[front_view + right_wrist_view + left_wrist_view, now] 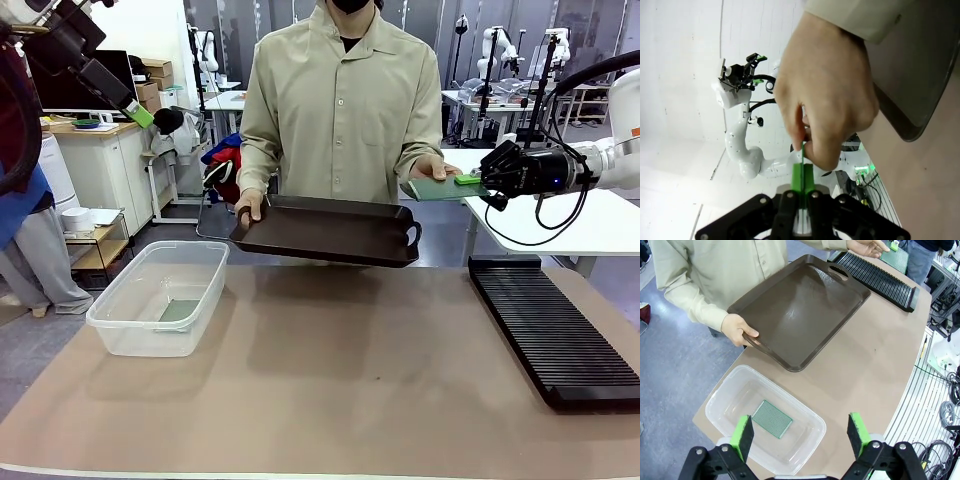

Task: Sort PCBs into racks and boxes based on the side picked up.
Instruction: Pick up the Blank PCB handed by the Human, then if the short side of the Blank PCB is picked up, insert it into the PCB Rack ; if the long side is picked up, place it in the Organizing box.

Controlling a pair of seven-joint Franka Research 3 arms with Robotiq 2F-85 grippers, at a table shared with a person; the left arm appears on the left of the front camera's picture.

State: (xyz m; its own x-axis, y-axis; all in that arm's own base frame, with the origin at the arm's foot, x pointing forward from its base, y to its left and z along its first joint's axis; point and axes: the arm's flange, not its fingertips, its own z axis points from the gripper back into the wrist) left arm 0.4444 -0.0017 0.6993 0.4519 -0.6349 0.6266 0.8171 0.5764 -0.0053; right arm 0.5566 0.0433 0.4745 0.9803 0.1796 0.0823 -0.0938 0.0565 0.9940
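Observation:
One green PCB [438,188] is held out at the right, past the tray's end, by the person's hand [432,165]. My right gripper [472,181] is shut on its near edge. In the right wrist view the board [802,156] stands edge-on between the green pads [797,175], with the person's fingers [825,100] still pinching it. A second PCB [772,418] lies flat in the clear box [720,405], also seen as PCB [180,312] in the box [120,300]. The black rack [550,330] lies at the table's right. My left gripper [800,435] hangs open high above the box, seen as left gripper [140,112].
The person holds a dark brown tray [325,232] tilted over the table's far edge, gripping its left handle with one hand [250,206]. Brown table surface [340,380] spreads between box and rack. A white table stands behind the right arm.

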